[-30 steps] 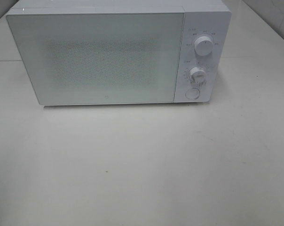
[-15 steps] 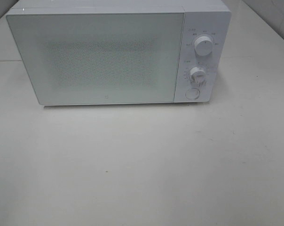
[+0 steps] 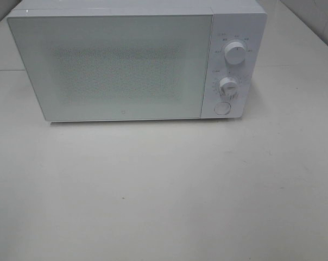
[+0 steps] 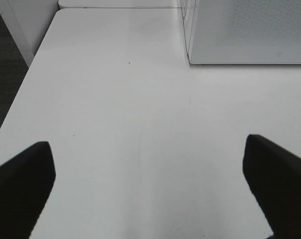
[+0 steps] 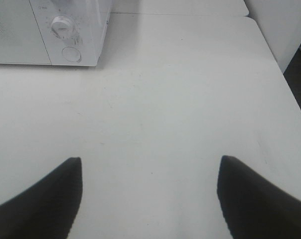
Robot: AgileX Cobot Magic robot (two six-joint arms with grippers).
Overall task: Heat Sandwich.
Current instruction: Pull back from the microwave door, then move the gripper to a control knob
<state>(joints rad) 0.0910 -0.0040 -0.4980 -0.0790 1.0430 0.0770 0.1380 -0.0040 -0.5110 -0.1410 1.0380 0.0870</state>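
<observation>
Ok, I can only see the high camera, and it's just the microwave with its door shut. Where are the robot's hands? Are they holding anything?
Observer: The left gripper is open and holds nothing. Only bare table shows between its fingers.
Operator: And the other one?
Observer: The right gripper is open and empty too. It faces the microwave's end with the knob.
Operator: Can you see the sandwich anywhere?
Observer: No. The wrist cameras show only the table, the microwave and some dark floor past the table's edge.
</observation>
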